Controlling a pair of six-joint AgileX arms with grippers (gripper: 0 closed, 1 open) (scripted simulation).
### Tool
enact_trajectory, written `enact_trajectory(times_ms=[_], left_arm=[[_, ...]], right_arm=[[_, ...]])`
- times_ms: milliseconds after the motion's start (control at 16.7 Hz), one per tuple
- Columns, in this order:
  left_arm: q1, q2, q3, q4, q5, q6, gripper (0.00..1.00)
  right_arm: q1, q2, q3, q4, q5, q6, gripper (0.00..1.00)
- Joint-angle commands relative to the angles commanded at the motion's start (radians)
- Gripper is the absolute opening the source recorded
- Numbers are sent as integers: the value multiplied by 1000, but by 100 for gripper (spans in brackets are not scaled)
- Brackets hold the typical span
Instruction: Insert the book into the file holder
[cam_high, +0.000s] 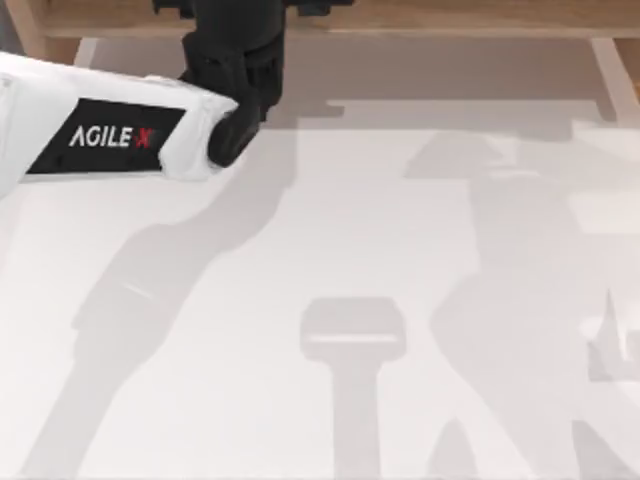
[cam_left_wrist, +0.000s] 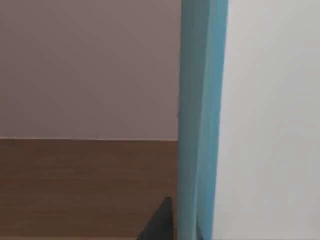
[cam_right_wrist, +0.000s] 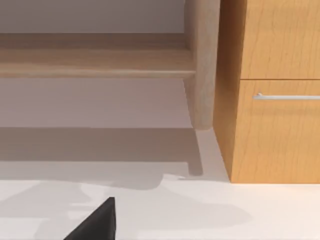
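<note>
Left arm (cam_high: 100, 130): my white arm with the AgileX lettering reached in from the top view's left and ended in a black wrist near the far edge of the desk (cam_high: 330, 250).
Left end effector (cam_high: 235, 40): dark and seen from above; I could not tell how its fingers stood.
Book (cam_left_wrist: 200, 120): in the left wrist view, a light-blue edge stood upright and very close to the lens, with a white face beside it; its place on the desk could not be told.
Dark corner (cam_left_wrist: 160, 222): a small black shape lay just beside the book's edge, above a brown wooden surface (cam_left_wrist: 85, 190).
Right end effector (cam_right_wrist: 97, 222): a single black finger tip showed over the white desk; finger spacing could not be told.
Cabinet (cam_right_wrist: 275, 90): wooden, with a metal handle (cam_right_wrist: 287, 96), stood on the desk.
</note>
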Motion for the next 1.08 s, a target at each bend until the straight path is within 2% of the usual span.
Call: enact_trajectory(times_ms=[360, 1080], left_arm=[[0, 0, 0, 0, 0, 0, 2], [-3, -14, 11, -24, 0, 2, 0]], right_arm=[[0, 0, 0, 0, 0, 0, 100], [0, 0, 0, 0, 0, 0, 100]])
